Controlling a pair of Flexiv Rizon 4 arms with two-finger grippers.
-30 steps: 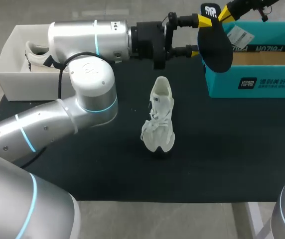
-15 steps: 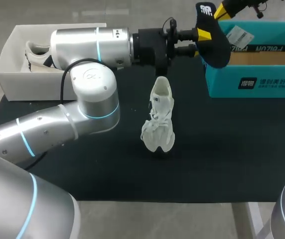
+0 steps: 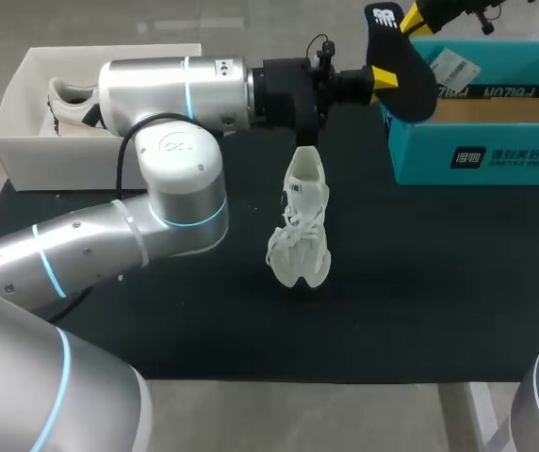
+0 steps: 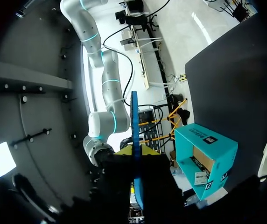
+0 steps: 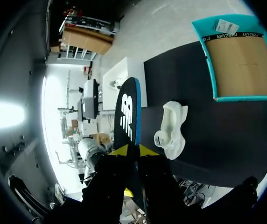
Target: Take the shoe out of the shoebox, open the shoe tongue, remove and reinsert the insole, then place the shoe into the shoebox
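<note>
A black insole with a blue edge hangs in the air over the near corner of the teal shoebox. My left gripper reaches across from the left and is shut on its lower part. My right gripper comes in from the far right and is shut on its upper end. In the left wrist view the insole stands edge-on between the fingers of that gripper. The right wrist view shows the insole pinched in the right gripper. The white shoe stands alone on the black mat.
The teal shoebox lies open with a bare cardboard floor. A white box at the far left holds another shoe. My left arm's big links cover the mat's left half. The black mat is bare to the shoe's right.
My left gripper's fingers, wide apart a second ago, have closed onto the insole. The insole has risen and shifted a little. The white shoe has not moved.
</note>
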